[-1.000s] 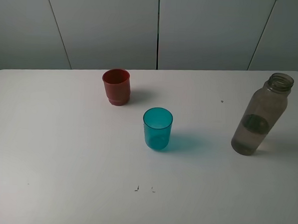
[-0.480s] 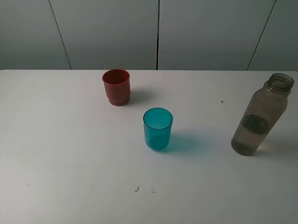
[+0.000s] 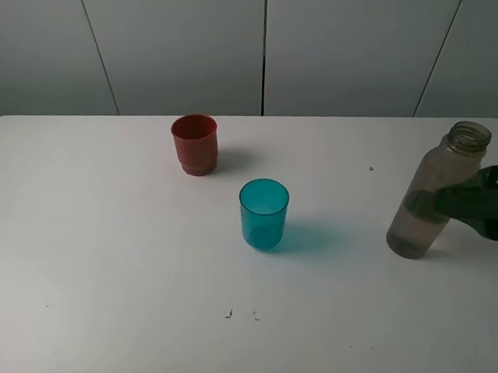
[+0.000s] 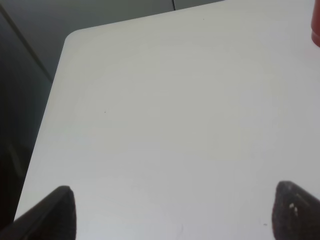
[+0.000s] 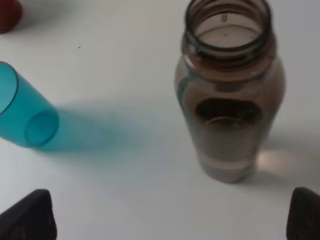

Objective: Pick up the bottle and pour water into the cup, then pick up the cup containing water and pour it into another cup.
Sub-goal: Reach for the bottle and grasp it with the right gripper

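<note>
White tabletop (image 3: 103, 254) in front of grey wall panels holds all three vessels. At 3 o'clock from the teal tumbler (image 3: 262, 214), well apart, the uncapped smoky bottle (image 3: 437, 192) stands upright with some liquid low inside. Near the tumbler, at its 11 o'clock, stands the red cup (image 3: 194, 143). At the bottle's 3 o'clock the right gripper (image 3: 478, 205) has its jaws spread wide and holds nothing; contact with the bottle cannot be told. Over the tabletop the left gripper (image 4: 175, 217) hangs wide apart and empty.

Dark fingers (image 4: 54, 215) sit wide apart above the white table (image 4: 165, 115), with perhaps a sliver of the red cup (image 4: 316, 22) showing.
</note>
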Controlling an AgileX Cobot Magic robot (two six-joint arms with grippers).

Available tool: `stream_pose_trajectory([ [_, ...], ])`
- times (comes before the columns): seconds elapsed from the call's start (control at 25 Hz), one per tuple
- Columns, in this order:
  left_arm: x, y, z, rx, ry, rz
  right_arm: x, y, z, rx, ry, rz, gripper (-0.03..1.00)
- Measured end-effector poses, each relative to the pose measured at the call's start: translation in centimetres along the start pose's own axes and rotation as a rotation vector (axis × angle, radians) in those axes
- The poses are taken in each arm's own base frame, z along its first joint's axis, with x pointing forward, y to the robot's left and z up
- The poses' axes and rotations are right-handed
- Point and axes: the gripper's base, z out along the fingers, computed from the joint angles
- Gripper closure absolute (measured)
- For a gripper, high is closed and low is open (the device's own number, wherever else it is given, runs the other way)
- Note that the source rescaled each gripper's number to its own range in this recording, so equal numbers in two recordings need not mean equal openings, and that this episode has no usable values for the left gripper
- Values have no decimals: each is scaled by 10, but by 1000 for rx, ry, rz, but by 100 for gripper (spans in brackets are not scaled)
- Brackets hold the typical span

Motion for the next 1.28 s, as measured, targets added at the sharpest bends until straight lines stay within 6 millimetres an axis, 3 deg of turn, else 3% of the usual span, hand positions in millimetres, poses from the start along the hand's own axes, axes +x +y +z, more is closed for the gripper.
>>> stream_pose_trajectory([
  [0.68,0,0,0,0,0,-2,40,-14,65,58,61,68,-3],
  [0.96,0,0,0,0,0,-2,56,-23,79,104,-17,106,-3],
  [1.28,0,0,0,0,0,-2,58,-28,91,143,-53,-3,-3],
])
